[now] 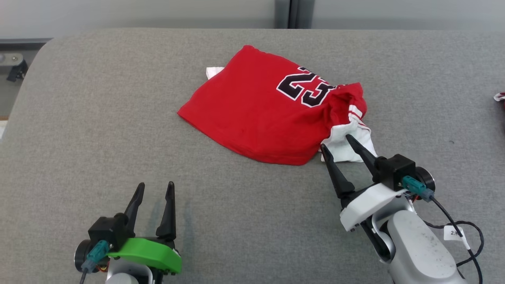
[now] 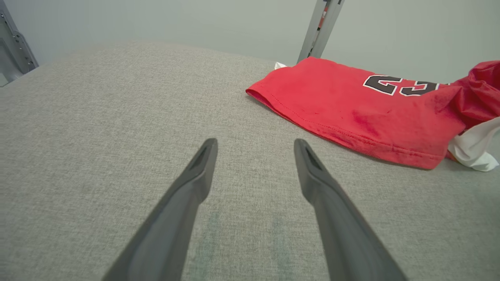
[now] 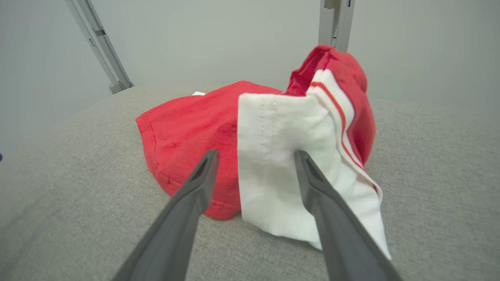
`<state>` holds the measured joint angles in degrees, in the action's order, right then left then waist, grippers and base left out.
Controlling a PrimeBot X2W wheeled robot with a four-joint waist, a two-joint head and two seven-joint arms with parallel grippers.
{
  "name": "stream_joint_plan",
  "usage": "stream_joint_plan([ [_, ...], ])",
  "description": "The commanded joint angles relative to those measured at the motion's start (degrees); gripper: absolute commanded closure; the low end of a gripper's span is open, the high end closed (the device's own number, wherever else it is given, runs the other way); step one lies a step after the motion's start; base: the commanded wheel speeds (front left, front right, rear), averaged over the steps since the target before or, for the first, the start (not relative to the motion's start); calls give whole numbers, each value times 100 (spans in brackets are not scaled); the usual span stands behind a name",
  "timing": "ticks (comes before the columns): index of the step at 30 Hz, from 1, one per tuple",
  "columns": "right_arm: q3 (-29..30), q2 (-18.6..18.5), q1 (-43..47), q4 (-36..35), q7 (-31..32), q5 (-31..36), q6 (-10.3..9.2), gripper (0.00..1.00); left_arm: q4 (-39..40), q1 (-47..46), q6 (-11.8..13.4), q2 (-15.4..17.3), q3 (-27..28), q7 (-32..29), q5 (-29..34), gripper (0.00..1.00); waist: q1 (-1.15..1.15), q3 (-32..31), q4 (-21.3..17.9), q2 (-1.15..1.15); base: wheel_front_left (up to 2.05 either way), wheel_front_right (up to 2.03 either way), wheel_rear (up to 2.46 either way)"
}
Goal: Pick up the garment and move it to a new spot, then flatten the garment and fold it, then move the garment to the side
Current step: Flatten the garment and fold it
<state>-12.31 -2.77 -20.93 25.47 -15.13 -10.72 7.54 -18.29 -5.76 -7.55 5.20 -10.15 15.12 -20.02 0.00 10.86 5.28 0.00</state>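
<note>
The garment [image 1: 260,114] is a red jersey with a black number 23 and white sleeves, lying crumpled on the grey padded table [image 1: 98,118]. My right gripper [image 1: 336,141] stands open at the garment's near right corner, its fingertips straddling the white sleeve [image 3: 269,156] without closing on it. In the right wrist view the sleeve [image 3: 269,156] hangs between the two fingers [image 3: 203,175]. My left gripper [image 1: 156,185] is open over bare cloth at the lower left, well apart from the garment [image 2: 351,113], which lies to its upper right.
A scrap of red and white cloth [image 1: 500,96] shows at the table's right edge. A grey wall and metal posts [image 2: 320,27] stand behind the table. The right arm's black cable [image 1: 457,228] loops near the lower right.
</note>
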Motion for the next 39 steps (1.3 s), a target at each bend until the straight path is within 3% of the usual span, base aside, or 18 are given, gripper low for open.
stream_joint_plan([
  [1, 71, -29, -64, 54, 0, 87, -11, 0, 17, -126, 15, 38, -2, 2, 1, 0, 0, 148, 148, 0, 0, 0, 0],
  [5, 313, -26, -146, 146, 0, 260, -11, 0, 24, -224, 15, 41, -16, 2, -32, 0, 0, 272, 213, 0, 0, 0, 0],
  [6, 343, -25, -168, 157, 0, 299, -10, 17, 26, -252, 15, 39, -23, 2, -38, 0, 0, 301, 221, 0, 0, 0, 0],
  [7, 382, -26, -193, 169, 0, 319, -11, 25, 25, -276, 15, 35, -32, 2, -45, 0, 0, 338, 228, 0, 0, 0, 0],
  [9, 416, -26, -242, 167, 0, 341, -11, 29, 34, -319, 15, 26, -51, 2, -58, 0, 0, 412, 236, 0, 0, 0, 0],
  [10, 428, -26, -259, 181, 0, 352, -11, 43, 36, -345, 15, 24, -51, 2, -70, 0, 0, 440, 238, 0, 0, 0, 0],
  [12, 464, -27, -306, 212, 0, 335, -11, 89, 46, -397, 15, 19, -63, 2, -88, 0, 0, 489, 238, 0, 0, 0, 0],
  [13, 493, -27, -330, 218, 0, 319, -11, 100, 49, -427, 15, 17, -75, 2, -94, 0, 0, 509, 237, 0, 0, 0, 0],
  [20, 947, -25, -191, -8, 0, 241, -11, 100, 65, -413, 15, 36, -99, 2, -83, 0, 0, 449, 137, 0, 0, 0, 0],
  [26, 1226, -26, -109, -417, 0, 810, -11, 100, 50, -202, 15, 18, -102, 2, -42, 0, 0, 204, -109, 0, 0, 0, 0],
  [30, 1395, -64, -584, -730, -5, 1419, -11, 100, 34, -127, 15, -48, -162, 2, -37, 0, 0, 11, -247, 0, 0, 0, 0],
  [39, 622, -385, -2055, -488, -5, 1468, -11, 100, -30, -98, 15, -131, -299, 2, -91, 0, 0, -100, 9, 0, 0, 0, 0],
])
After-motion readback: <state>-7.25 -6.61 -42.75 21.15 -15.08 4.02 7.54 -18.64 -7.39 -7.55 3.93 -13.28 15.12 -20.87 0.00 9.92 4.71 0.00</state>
